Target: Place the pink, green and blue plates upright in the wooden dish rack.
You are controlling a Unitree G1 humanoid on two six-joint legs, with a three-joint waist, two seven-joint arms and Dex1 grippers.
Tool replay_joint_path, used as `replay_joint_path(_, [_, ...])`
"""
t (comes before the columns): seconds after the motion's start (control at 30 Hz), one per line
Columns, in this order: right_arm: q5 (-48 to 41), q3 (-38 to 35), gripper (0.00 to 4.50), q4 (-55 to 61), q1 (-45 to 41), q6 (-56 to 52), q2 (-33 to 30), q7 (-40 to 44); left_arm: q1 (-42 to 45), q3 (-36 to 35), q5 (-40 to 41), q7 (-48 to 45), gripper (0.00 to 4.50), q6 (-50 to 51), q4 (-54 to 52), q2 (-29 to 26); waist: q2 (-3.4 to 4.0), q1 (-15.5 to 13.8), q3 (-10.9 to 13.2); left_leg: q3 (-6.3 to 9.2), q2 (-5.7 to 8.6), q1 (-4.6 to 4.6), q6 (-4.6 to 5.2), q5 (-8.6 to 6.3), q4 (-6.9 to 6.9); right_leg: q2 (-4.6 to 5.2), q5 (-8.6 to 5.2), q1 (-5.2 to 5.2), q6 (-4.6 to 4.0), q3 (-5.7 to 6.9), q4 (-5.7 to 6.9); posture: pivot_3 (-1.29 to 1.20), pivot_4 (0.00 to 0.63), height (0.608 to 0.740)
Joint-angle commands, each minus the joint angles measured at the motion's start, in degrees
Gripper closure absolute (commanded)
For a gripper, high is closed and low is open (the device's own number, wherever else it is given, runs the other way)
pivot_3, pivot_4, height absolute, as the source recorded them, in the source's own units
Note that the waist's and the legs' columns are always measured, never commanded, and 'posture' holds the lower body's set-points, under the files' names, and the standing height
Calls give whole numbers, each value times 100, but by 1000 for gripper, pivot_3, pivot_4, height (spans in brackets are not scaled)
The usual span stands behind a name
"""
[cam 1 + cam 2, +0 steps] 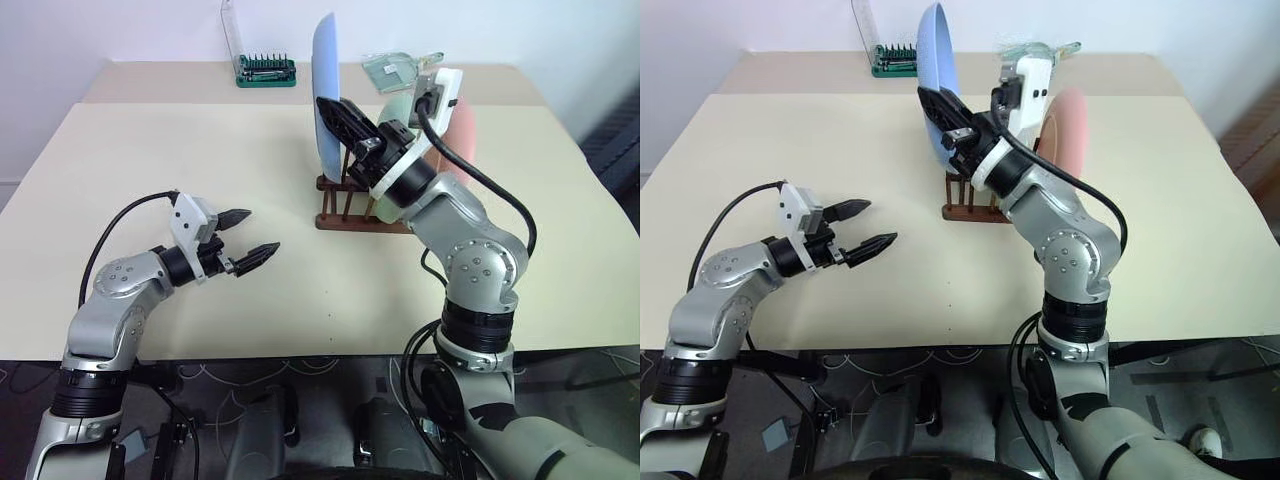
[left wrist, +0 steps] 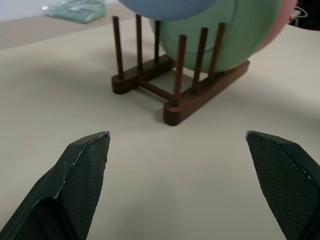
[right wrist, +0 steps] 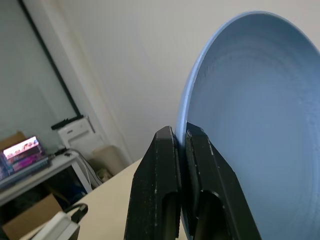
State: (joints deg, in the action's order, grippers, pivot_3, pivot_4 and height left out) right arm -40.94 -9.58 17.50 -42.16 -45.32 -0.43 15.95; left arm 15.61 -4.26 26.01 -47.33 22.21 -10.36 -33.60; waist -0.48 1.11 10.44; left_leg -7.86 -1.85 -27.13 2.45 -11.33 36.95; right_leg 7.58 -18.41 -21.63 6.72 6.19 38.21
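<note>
Pinching the blue plate (image 1: 326, 90), right tool (image 1: 338, 112) holds it above the wooden dish rack (image 1: 345, 205).

Silver-grey jointed arms, black two-fingered tools, white wrist camera housings, black cables

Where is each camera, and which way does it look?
Both eye views: on the head, looking down over both arms at the table.
Left wrist view: behind the open left gripper, facing the wooden dish rack and green plate.
Right wrist view: along the right gripper, shut on the blue plate.
All views share the blue plate.
</note>
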Motion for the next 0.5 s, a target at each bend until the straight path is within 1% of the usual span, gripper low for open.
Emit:
replay_joint_path(0.03, [-149,-15,4500,23,-87,82,-28,-79,25,43,-22,-51,42,-83,-171,-4,0,8,0,0,0,0,0,0,0,0,0,0,0,0,0,0,150,736])
replay_joint_path(0.2, [-204,-19,4500,-84,-61,122,-35,-172,-5,77,-27,-53,42,-90,-231,9,0,3,0,0,-1,-1,0,0,0,0,0,-1,0,0,1,0,150,736])
replay_joint_path(0.5, [-547,-318,4500,-435,-118,77,56,-588,-19,97,-51,14,42,-84,-288,41,1,3,0,0,-1,-1,0,0,-1,0,0,-1,0,-1,0,0,150,736])
